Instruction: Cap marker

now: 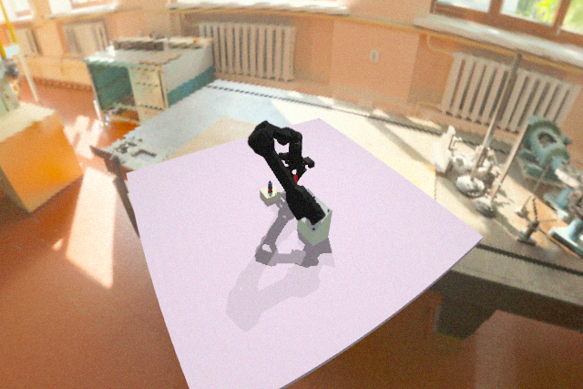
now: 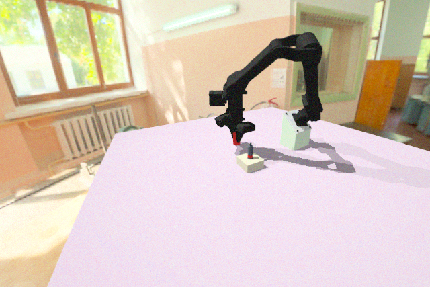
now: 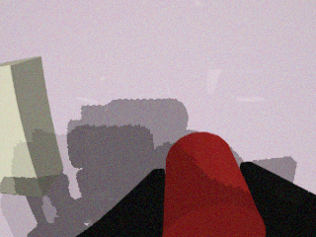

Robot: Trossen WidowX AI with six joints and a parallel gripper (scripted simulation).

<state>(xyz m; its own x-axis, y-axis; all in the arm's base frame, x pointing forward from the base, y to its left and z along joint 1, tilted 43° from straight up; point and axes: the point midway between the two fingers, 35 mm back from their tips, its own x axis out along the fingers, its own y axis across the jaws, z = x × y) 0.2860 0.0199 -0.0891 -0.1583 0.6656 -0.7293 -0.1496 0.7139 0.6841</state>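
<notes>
Beside the gripper, clamped on the red cap above the table, the only nearby obstacles are the holder block with its upright marker — just below and beside — and the arm's pedestal, well apart behind.

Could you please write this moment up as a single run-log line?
phase: cap grasped | gripper: shut on red cap | marker: upright in holder block, uncapped | next: likely carry cap over marker
</notes>
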